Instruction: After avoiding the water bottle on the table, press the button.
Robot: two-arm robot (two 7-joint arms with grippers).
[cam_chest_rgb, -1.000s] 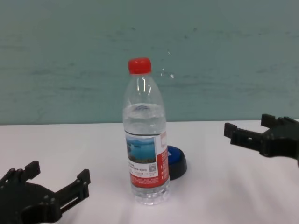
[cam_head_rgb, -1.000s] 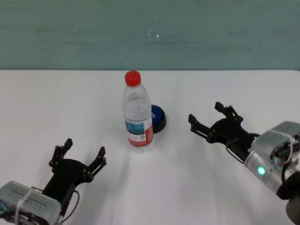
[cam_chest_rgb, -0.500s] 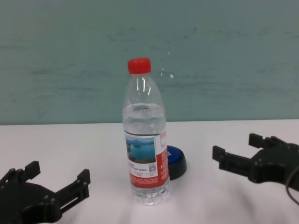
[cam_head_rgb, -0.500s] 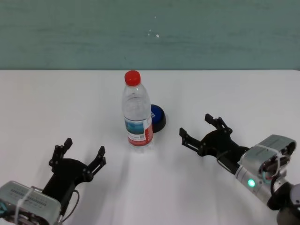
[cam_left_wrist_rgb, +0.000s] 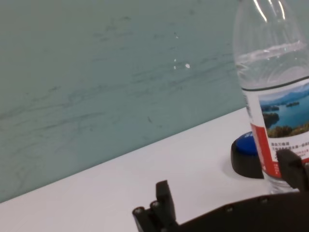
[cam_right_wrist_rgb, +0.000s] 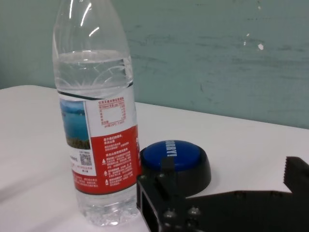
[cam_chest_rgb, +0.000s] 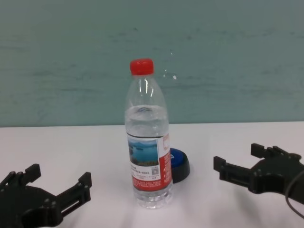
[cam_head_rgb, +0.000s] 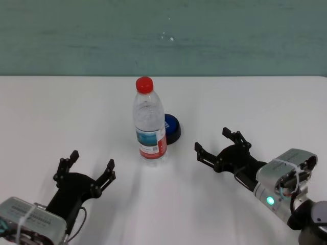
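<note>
The water bottle [cam_head_rgb: 150, 126] stands upright mid-table, clear with a red cap; it also shows in the chest view [cam_chest_rgb: 146, 142], left wrist view [cam_left_wrist_rgb: 275, 92] and right wrist view [cam_right_wrist_rgb: 98, 121]. The blue button [cam_head_rgb: 172, 128] sits just behind it to the right, partly hidden in the chest view [cam_chest_rgb: 179, 164], visible in the right wrist view [cam_right_wrist_rgb: 176, 159] and left wrist view [cam_left_wrist_rgb: 245, 153]. My right gripper [cam_head_rgb: 215, 146] [cam_chest_rgb: 237, 161] is open, low over the white table [cam_head_rgb: 61, 112], right of the bottle and in front of the button. My left gripper [cam_head_rgb: 88, 167] is open, parked near left [cam_chest_rgb: 59, 183].
A teal wall [cam_head_rgb: 163, 35] runs along the table's far edge. White tabletop lies between the right gripper and the button.
My right gripper has moved left and toward me, lowering near the table, closer to the bottle and button. The left arm, bottle and button have not moved.
</note>
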